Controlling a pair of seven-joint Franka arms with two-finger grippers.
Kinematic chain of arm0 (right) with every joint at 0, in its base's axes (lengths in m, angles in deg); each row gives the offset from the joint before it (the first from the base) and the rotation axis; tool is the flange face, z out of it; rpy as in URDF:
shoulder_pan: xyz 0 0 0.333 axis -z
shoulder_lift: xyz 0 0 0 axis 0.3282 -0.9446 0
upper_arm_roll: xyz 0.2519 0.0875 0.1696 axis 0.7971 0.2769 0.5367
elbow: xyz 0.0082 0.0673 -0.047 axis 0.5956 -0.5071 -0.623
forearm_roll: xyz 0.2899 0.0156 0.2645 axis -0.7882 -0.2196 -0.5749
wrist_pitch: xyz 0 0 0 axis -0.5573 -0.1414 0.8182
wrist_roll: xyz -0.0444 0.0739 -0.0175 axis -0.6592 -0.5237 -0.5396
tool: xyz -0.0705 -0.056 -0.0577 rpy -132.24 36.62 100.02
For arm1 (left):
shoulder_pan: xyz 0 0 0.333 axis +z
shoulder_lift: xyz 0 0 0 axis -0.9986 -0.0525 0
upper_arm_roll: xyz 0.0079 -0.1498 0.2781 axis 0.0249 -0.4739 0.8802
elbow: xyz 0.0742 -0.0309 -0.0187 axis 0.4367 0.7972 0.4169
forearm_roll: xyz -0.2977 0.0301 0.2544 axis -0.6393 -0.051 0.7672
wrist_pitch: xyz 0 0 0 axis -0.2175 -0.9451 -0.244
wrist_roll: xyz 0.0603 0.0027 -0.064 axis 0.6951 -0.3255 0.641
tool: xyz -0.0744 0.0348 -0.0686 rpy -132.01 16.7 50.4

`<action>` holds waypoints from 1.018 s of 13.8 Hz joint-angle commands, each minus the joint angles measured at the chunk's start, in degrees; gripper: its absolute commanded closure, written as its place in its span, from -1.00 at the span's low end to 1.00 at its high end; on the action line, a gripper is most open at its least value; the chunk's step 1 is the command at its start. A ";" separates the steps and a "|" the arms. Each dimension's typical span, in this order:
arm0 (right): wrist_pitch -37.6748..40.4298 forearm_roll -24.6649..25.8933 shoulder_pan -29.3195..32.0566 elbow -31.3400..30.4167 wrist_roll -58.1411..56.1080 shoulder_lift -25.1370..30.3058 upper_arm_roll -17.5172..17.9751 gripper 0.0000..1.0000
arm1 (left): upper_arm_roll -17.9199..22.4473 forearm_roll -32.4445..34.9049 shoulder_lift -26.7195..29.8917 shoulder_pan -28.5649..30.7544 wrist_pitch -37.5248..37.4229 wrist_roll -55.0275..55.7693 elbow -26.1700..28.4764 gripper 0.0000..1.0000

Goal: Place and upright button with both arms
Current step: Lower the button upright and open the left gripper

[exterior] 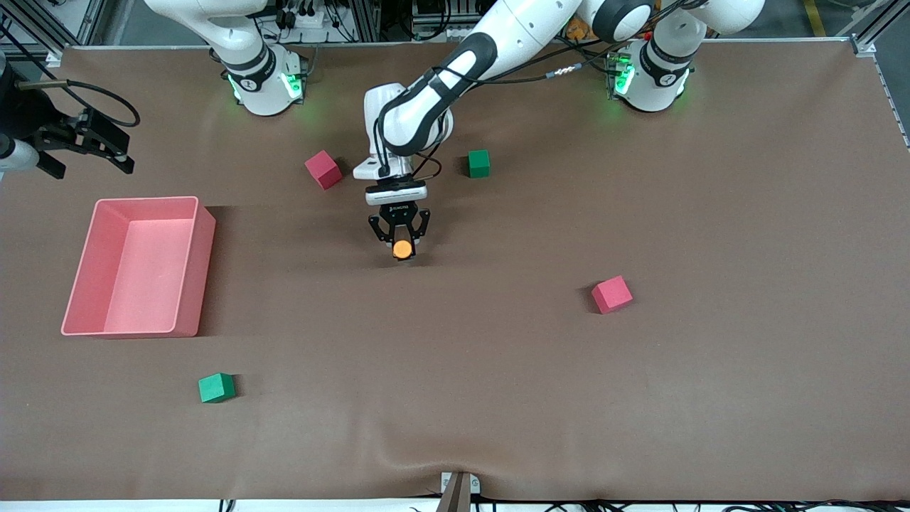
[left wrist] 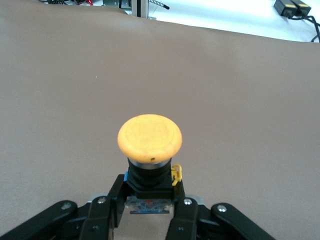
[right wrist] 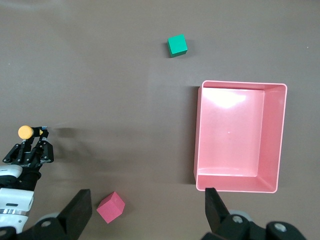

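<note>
1. Nearest the front camera, a green cube (exterior: pixel 216 387) sits on the table (exterior: pixel 498 398).
2. Midway, the left gripper (exterior: pixel 400 238) pinches the button (exterior: pixel 403 249) by its black body just above the table; its long axis lies across the fingers, orange cap pointing toward the front camera.
3. Farther, the right gripper (exterior: pixel 85 146) waits above the pink bin (exterior: pixel 192 284), fingers spread.

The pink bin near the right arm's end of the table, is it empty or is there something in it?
Empty. The pink bin shows only its bare floor in the right wrist view and the front view.
</note>
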 commanded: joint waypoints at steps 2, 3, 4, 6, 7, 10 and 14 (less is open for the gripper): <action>0.81 0.38 0.40 1.38 -0.38 -0.73 0.31 -1.00 | 0.85 6.12 -1.89 -1.13 0.77 5.44 0.06 1.00; 0.81 0.38 0.40 1.38 -0.38 -0.73 0.31 -1.00 | 0.77 8.57 -2.33 -1.31 0.77 6.15 0.06 1.00; 0.81 0.38 0.40 1.30 -0.38 -0.73 0.31 -1.00 | 0.77 10.16 -2.60 -1.32 0.77 8.07 0.06 1.00; 0.90 0.38 0.49 1.29 -0.38 -0.73 0.31 -1.00 | 0.77 10.97 -3.04 -1.40 0.77 9.05 0.14 1.00; 0.81 0.38 0.49 1.29 -0.38 -0.73 0.31 -1.00 | 0.77 10.97 -3.30 -1.66 0.77 9.05 0.14 1.00; 0.98 0.20 0.40 1.21 -0.29 -0.73 0.31 -1.00 | 0.77 12.11 -4.45 -1.75 0.77 9.05 0.41 1.00; 0.98 0.12 0.49 1.21 -0.29 -0.73 0.31 -1.00 | 0.68 12.11 -4.53 -1.75 0.68 8.96 1.20 0.96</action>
